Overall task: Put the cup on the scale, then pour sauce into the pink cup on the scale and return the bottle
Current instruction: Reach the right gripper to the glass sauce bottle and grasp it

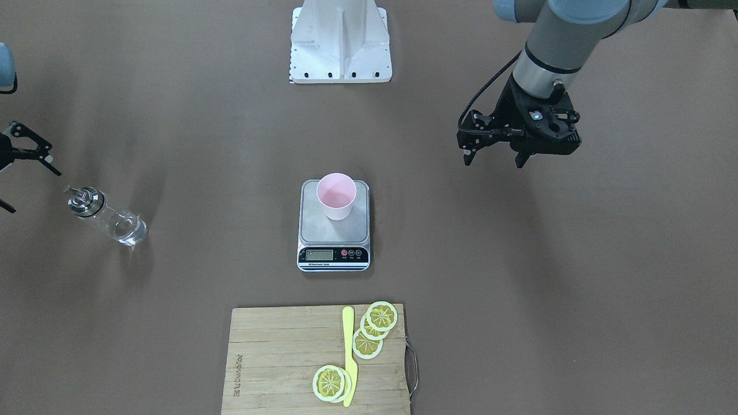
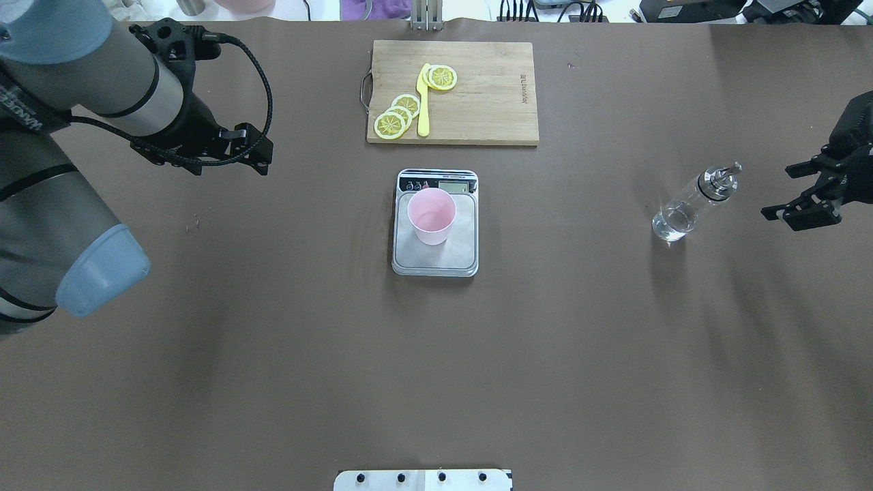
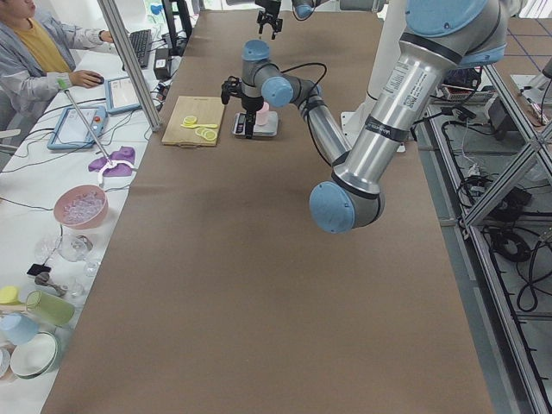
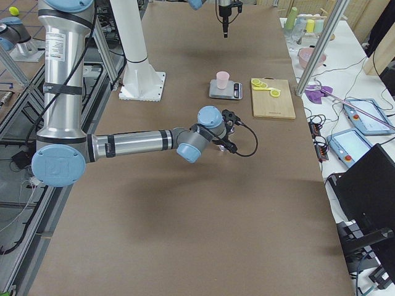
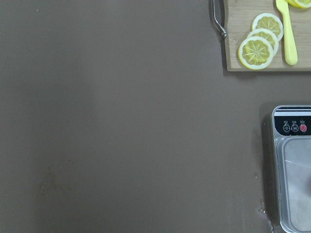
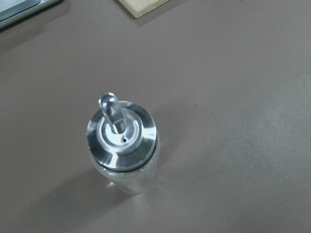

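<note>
Cup [image 2: 431,215] sits on scale [image 2: 436,262]. Bottle [image 2: 689,204] stands upright near my right claw [image 2: 784,192], on its scale-ward side; that claw gapes wide, empty. Left claw [image 1: 494,161] much farther off.

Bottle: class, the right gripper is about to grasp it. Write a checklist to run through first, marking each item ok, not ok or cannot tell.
1. Cup upright on the scale: ok.
2. Bottle upright, with nothing touching it: ok.
3. Right gripper open and empty: ok.
4. Nothing between the right gripper and the bottle: ok.
5. Left gripper well away from the scale and cup: ok.
6. Scale switched on and zeroed, read from its display: cannot tell, the digits are too small.
</note>
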`<state>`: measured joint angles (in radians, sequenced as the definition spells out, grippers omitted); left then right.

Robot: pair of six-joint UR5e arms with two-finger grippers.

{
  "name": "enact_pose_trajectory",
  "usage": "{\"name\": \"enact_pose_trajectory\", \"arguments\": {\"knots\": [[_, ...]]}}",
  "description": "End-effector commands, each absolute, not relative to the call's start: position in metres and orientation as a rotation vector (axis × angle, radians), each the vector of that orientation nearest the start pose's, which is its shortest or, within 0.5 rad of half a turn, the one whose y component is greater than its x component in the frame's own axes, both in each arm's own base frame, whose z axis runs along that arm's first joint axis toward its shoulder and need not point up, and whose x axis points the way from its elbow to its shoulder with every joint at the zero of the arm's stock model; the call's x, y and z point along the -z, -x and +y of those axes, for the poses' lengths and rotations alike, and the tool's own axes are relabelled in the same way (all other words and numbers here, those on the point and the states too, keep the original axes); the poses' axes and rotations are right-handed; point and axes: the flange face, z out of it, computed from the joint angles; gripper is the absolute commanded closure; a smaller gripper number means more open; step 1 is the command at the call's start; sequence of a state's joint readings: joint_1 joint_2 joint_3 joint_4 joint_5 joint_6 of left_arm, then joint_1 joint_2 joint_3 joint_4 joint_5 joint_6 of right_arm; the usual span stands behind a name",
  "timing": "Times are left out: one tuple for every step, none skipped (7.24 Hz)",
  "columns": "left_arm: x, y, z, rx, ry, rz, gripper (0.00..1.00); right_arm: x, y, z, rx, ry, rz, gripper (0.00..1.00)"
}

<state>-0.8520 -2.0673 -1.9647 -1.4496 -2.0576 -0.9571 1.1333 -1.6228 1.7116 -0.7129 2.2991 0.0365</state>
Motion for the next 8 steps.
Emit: {"name": "enact_pose_trajectory", "arguments": {"knots": [[-0.233, -0.316, -0.497, 0.045, -0.153, 0.857, 0.03, -0.516, 0.170, -0.490, 0.725, -0.750, -0.905, 0.04], [-0.233, -0.313, -0.500, 0.052, -0.154, 0.856, 0.03, -0.510, 0.184, -0.499, 0.711, -0.738, -0.921, 0.02], [-0.231, -0.310, -0.501, 0.055, -0.159, 0.859, 0.03, -0.508, 0.195, -0.496, 0.685, -0.711, -0.948, 0.02], [-0.231, -0.307, -0.504, 0.063, -0.162, 0.858, 0.03, -0.512, 0.208, -0.490, 0.712, -0.713, -0.960, 0.02], [-0.231, -0.307, -0.505, 0.064, -0.162, 0.857, 0.03, -0.527, 0.213, -0.488, 0.726, -0.731, -0.971, 0.02], [-0.228, -0.305, -0.507, 0.069, -0.166, 0.860, 0.03, -0.536, 0.212, -0.486, 0.715, -0.746, -0.984, 0.02], [-0.227, -0.306, -0.506, 0.084, -0.159, 0.863, 0.03, -0.538, 0.212, -0.483, 0.697, -0.744, -0.999, 0.02], [-0.223, -0.306, -0.506, 0.094, -0.158, 0.869, 0.03, -0.540, 0.207, -0.476, 0.688, -0.776, -1.020, 0.03]]}}
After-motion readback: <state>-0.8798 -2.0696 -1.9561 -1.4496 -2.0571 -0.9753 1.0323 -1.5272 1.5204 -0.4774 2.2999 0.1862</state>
